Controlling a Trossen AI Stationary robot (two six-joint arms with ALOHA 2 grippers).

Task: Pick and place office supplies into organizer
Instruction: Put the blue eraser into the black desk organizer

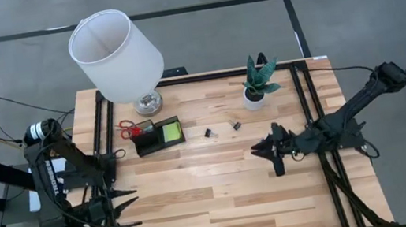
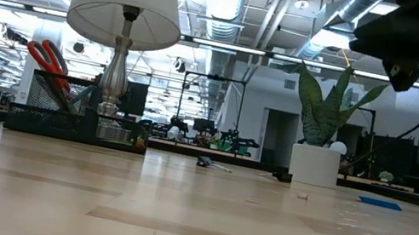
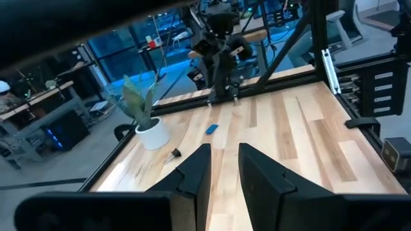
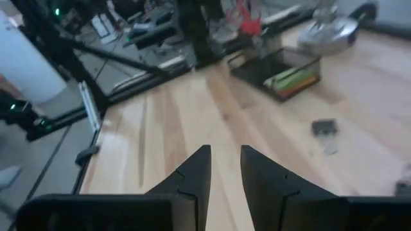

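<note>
The black organizer (image 1: 157,136) sits at the table's far left, beside the lamp. It holds a lime-green sticky-note pad (image 1: 171,132), and red-handled scissors (image 2: 50,64) stand in it with their handles up. Two black binder clips (image 1: 209,133) (image 1: 235,125) lie on the wood to its right. A small blue eraser (image 3: 211,128) lies on the table under my right arm. My left gripper (image 3: 221,160) hovers at the near left edge, pointing right, slightly open and with nothing in it. My right gripper (image 1: 256,150) hangs above mid-table, pointing left, also slightly open and holding nothing.
A white-shaded lamp (image 1: 117,58) on a silver base stands at the far left. A potted green plant (image 1: 258,82) stands at the far right. Bare wood stretches between the two grippers and toward the near edge. Black frame rails run along both sides of the table.
</note>
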